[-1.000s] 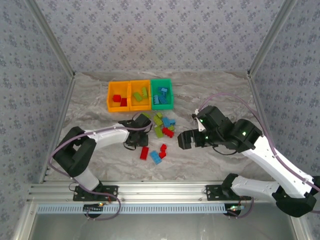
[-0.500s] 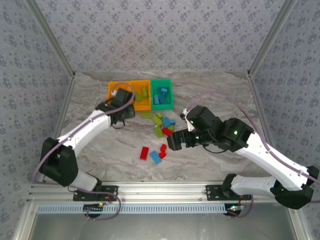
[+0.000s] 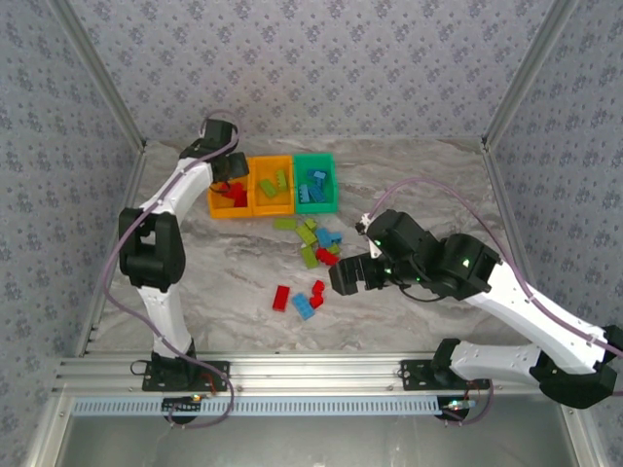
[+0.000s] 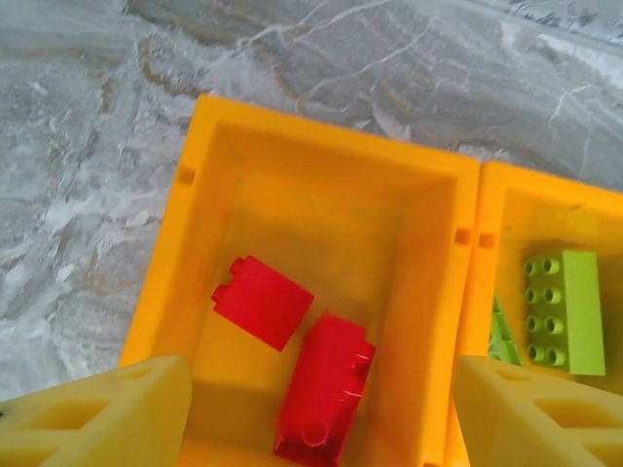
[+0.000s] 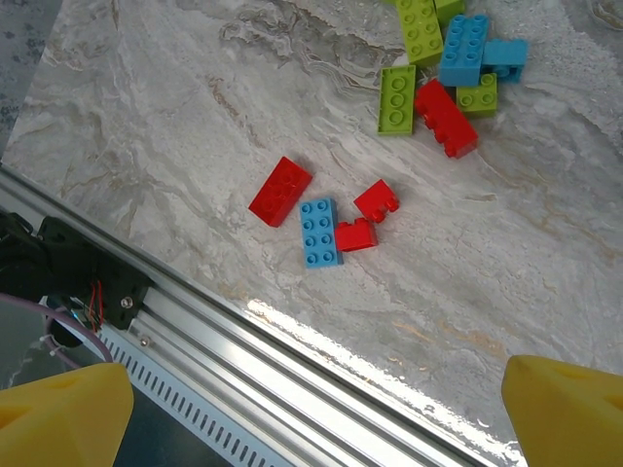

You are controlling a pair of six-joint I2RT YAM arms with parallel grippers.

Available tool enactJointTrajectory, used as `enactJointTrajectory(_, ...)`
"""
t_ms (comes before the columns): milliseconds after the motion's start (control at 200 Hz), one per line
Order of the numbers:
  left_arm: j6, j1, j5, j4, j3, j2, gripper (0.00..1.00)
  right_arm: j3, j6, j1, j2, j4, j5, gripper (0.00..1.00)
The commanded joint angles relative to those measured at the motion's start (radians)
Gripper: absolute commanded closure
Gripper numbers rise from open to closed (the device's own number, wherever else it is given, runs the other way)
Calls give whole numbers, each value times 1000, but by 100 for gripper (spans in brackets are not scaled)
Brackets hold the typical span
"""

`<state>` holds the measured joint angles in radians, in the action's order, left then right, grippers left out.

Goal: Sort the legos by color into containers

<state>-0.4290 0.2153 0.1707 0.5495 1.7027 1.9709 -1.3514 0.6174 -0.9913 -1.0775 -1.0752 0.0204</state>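
Red legos (image 4: pixel 261 302) — seemingly two — in orange bin (image 4: pixel 428 292)

We record the left gripper (image 4: pixel 316 384) gone from beside the loose legos (image 3: pixel 313 243) at mid-table to above the left orange bin (image 4: pixel 331 146), its arm swung out to the far left. Its jaws now stand apart. The right gripper (image 3: pixel 348 275) has shifted slightly left, nearer those legos.

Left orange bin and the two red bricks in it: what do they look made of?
Left orange rectangular bin: moulded plastic by the look, with smooth, slightly glossy walls and small notches at the rim. Two red bricks: hard plastic, most likely, given their crisp edges and soft sheen.
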Motion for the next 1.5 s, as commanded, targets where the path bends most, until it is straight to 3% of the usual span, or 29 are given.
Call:
enactJointTrajectory(0,34,-3,-55,46,55,-47,28,-9,33,-5,13,-27,36,0)
enactJointTrajectory(130,2,25,-135,36,-93,-236,30,19,45,-5,-2,12,52,0)
enactJointTrajectory(235,29,114,-167,6,-273,-481,30,30,57,-6,-55,57,53,0)
enactJointTrajectory(475,423,394,-288,117,-591,-977,30,87,119,5,-231,237,73,0)
enactJointTrajectory(580,547,456,-342,156,-742,-1152,29,130,133,29,-315,341,49,1)
enactJointTrajectory(660,567,467,-375,135,-853,-1250,25,138,125,44,-397,397,43,3)
enactJointTrajectory(964,547,469,-369,-80,-1054,-1294,21,20,94,92,-721,463,87,29)
enactJointTrajectory(1384,583,469,-321,-19,-1061,-1350,18,-83,81,149,-933,487,119,33)
enactJointTrajectory(1499,589,469,-321,-22,-1062,-1359,18,-105,67,148,-971,480,118,40)
